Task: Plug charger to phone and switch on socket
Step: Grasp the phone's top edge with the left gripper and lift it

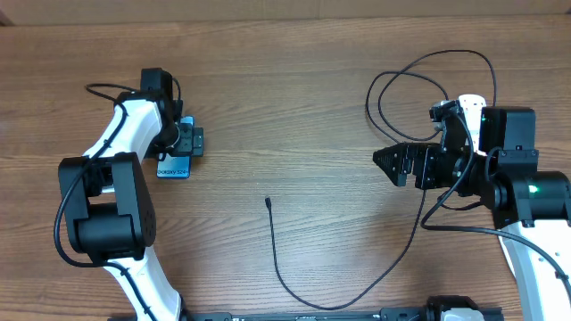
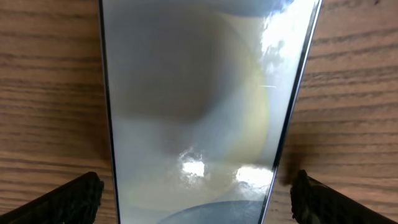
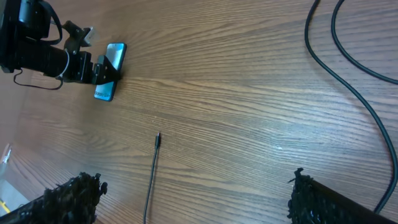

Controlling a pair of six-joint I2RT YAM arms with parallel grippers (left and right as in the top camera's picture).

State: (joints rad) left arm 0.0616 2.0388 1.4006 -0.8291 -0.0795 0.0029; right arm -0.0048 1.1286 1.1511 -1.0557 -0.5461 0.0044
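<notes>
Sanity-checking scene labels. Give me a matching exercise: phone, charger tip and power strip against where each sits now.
1. slim black-edged smartphone with teal screen
2. connector tip of the thin black charger cable
3. white plastic power strip

A. lying free on the wooden table, untouched
B. mostly hidden behind the right arm
C. straddled by the open left gripper

Pairs: 1-C, 2-A, 3-B

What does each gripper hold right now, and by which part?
Right gripper: nothing, jaws open. Left gripper: jaws straddle the phone at its long edges; they are open and do not clamp it.
</notes>
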